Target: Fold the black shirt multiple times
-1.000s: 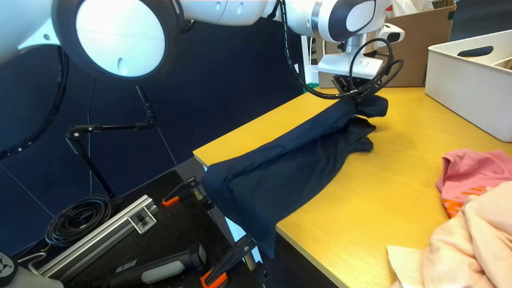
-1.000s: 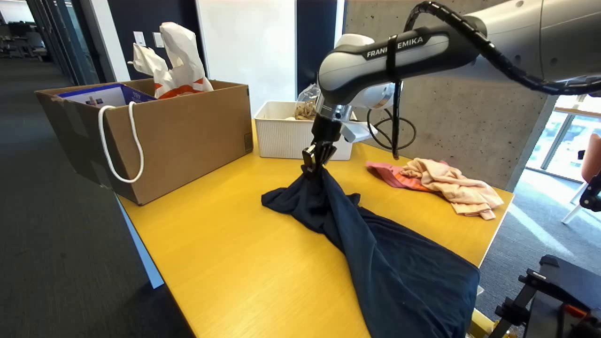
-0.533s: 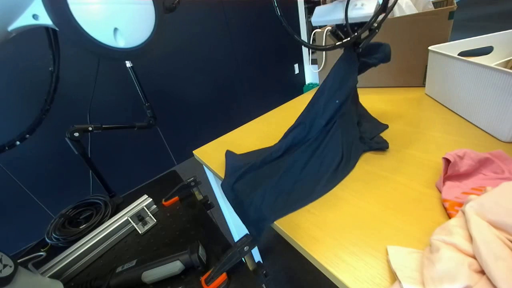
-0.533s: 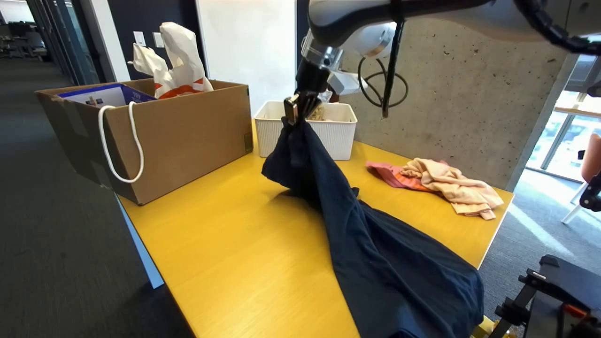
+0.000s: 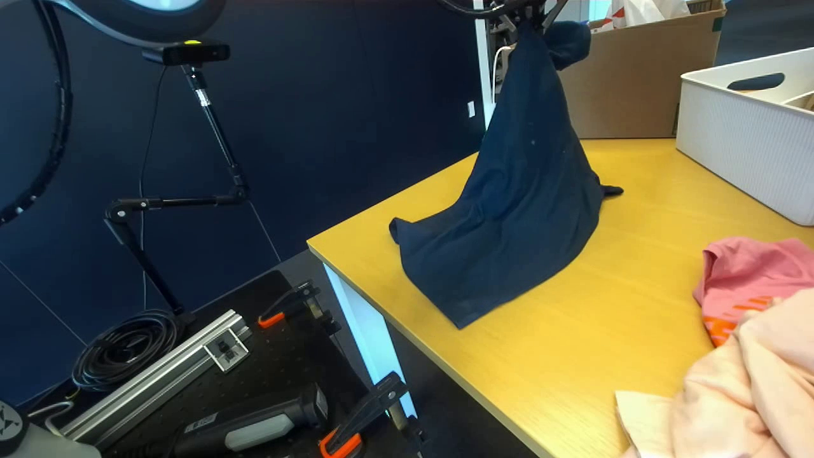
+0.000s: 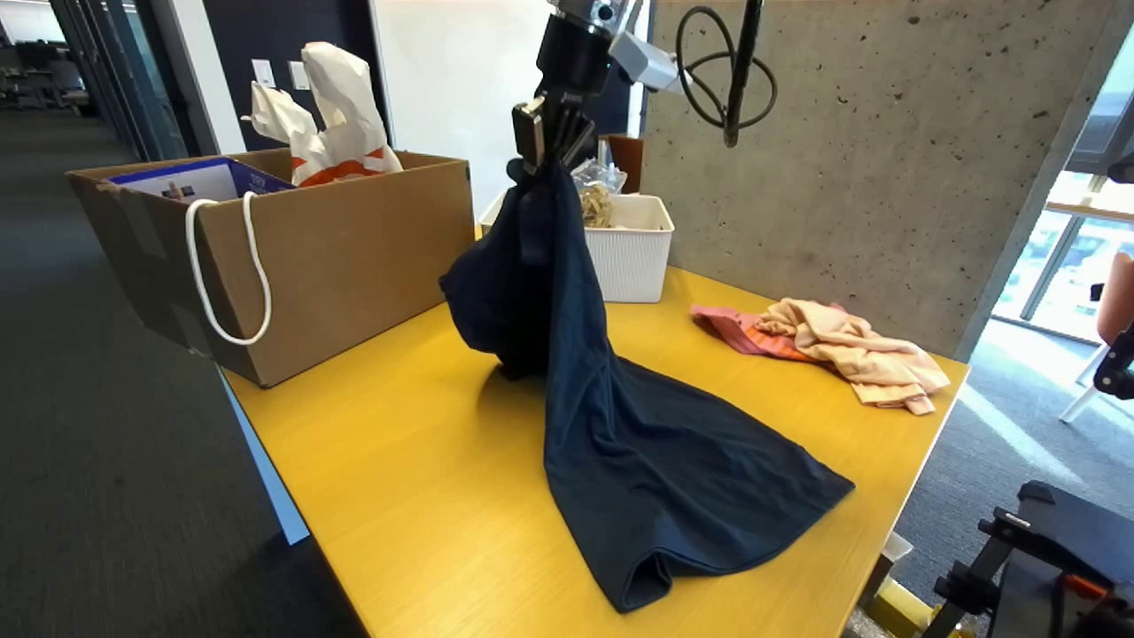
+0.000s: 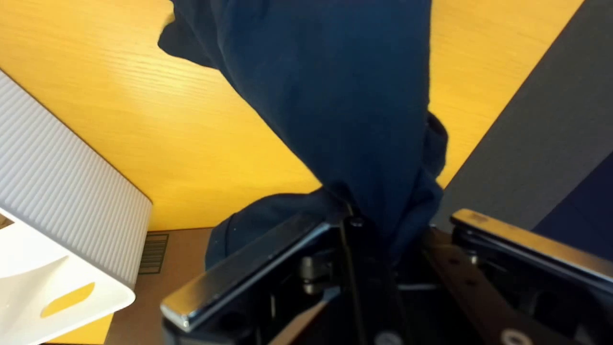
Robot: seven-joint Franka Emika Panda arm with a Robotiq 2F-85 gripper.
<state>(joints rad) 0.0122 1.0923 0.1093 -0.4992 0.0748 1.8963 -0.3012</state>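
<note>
Fingers (image 6: 530, 135) of the gripper (image 6: 543, 168) are clamped together on a bunched part of the shirt (image 6: 585, 390), well above the table (image 6: 425, 478). From this pinch the shirt's long axis drops steeply, then bends out along the tabletop; in both exterior views the cloth widens toward its lower end, which lies on the table. In an exterior view one lower corner (image 6: 831, 486) points toward the table's edge on the right, while a curled hem (image 6: 651, 571) faces the bottom of the frame. A loose fold (image 6: 483, 292) hangs beside the main drape. In the wrist view the shirt runs up from the fingertips and covers part of the table.

Behind the shirt in an exterior view stands the bin (image 6: 631, 266), partly hidden by it; near the bin is the box (image 6: 354, 257), holding a white bag (image 6: 350, 106). A pink cloth (image 5: 738, 273) and a peach cloth (image 5: 750, 375) lie touching each other, apart from the shirt. A bench (image 5: 273, 359) sits beside the table.

The wrist (image 6: 567, 58) comes down from above, slightly tilted, a cable (image 6: 744, 71) beside it; the arm (image 5: 152, 27) is mostly cut off by the frame's top.
</note>
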